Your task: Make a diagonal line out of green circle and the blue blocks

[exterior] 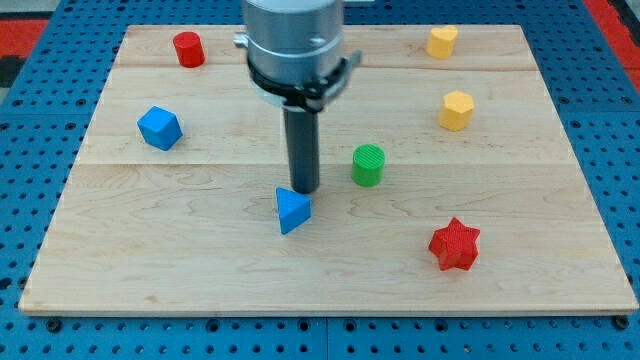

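Note:
The green circle (368, 164) stands near the board's middle, a little to the right. A blue triangle block (292, 210) lies below and left of it. A blue cube (159, 128) sits at the view's left. My tip (304, 188) is at the end of the dark rod, just above the blue triangle's upper right edge, touching or nearly touching it, and left of the green circle.
A red cylinder (188, 48) stands at the top left. Two yellow blocks sit at the top right (442, 41) and right (456, 109). A red star (454, 244) lies at the lower right. The wooden board (120, 270) rests on a blue pegboard.

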Controlling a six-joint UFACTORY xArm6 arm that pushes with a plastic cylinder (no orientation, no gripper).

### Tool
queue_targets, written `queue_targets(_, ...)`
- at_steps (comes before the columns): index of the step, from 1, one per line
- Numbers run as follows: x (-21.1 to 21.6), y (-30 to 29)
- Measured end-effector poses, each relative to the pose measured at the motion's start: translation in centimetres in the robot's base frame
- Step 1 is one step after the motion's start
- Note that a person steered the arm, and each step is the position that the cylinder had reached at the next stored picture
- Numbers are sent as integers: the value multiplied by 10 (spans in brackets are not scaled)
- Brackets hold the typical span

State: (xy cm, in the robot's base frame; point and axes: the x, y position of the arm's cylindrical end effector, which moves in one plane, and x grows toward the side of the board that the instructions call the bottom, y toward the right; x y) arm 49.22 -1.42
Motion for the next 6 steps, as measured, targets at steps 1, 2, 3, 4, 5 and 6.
queue_targets(1, 39, -2)
queue_targets(2, 42, 39)
queue_targets(3, 7, 100)
queue_targets(4, -14, 121)
queue_targets(5, -25, 87)
queue_targets(6, -38, 58)
